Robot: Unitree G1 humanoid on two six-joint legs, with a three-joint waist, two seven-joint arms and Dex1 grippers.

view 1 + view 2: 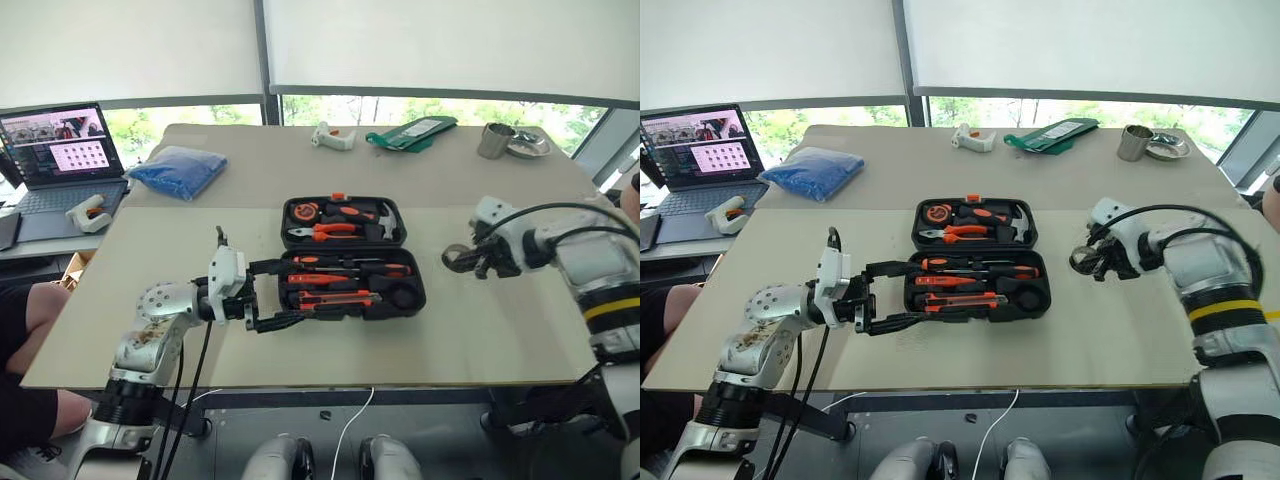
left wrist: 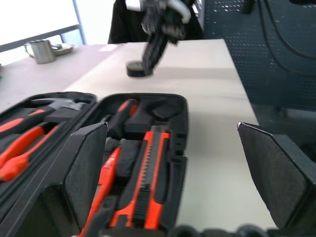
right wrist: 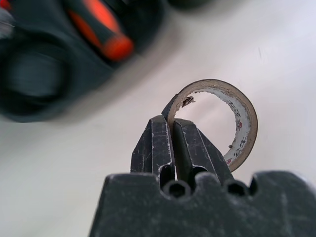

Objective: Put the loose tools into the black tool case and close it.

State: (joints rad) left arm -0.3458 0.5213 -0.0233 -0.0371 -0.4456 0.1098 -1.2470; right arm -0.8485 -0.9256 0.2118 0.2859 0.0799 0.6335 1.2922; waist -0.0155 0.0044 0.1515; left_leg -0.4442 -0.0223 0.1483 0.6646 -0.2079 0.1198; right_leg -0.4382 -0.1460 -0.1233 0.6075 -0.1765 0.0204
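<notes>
The black tool case (image 1: pixel 420 290) lies open at the table's middle, lid half farther from me. Orange-and-black screwdrivers (image 1: pixel 350 268) and a utility knife (image 1: pixel 335 298) rest in recesses of its near half, and a round recess (image 1: pixel 405 296) at its right end is empty. My right gripper (image 3: pixel 173 121) is shut on the wall of a small dark tape roll (image 3: pixel 244 123), held above the table right of the case (image 1: pixel 458 258). My left gripper (image 1: pixel 290 292) is open, pointing sideways at the case's left edge, nothing between its fingers (image 2: pixel 86 168).
A laptop (image 1: pixel 60 150) and a white glue gun (image 1: pixel 88 213) sit on a side table at far left. At the back lie a blue bag (image 1: pixel 180 170), another glue gun (image 1: pixel 333 136), a green pouch (image 1: pixel 412 132) and a metal cup (image 1: pixel 495 140). A person's leg (image 1: pixel 30 310) is at left.
</notes>
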